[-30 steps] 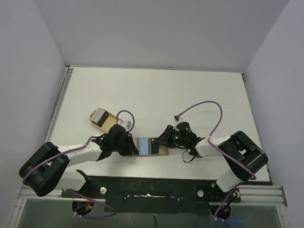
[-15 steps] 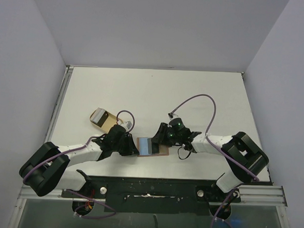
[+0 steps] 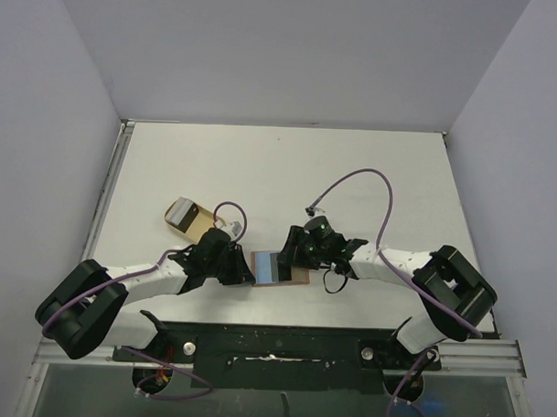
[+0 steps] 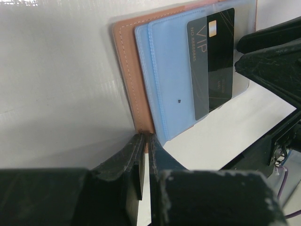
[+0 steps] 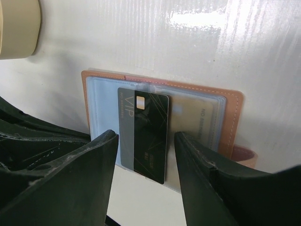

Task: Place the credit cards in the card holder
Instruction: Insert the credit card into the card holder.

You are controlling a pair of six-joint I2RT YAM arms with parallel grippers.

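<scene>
The card holder [image 3: 299, 277] lies open on the table, reddish-brown leather [image 4: 128, 80] with clear sleeves. One of the sleeves looks light blue. A black VIP credit card [image 5: 143, 129] lies partly in the sleeves, its lower end about level with the holder's edge. My left gripper [image 4: 145, 140] is shut on the holder's leather corner. My right gripper [image 5: 146, 137] hangs open just above the black card, one finger on each side of it and neither touching. From above, the left gripper [image 3: 246, 273] is at the holder's left edge and the right gripper [image 3: 291, 255] at its far edge.
A pale tan case [image 3: 188, 214] with one rounded end lies left of and behind the holder, and its corner [image 5: 19, 28] shows in the right wrist view. The holder's closing tab [image 5: 245, 156] sticks out on its right side. Purple cables loop above both arms.
My right gripper has opened its jaws and turned a little over the holder. The black card now lies free between its fingers. The left gripper has not moved.
</scene>
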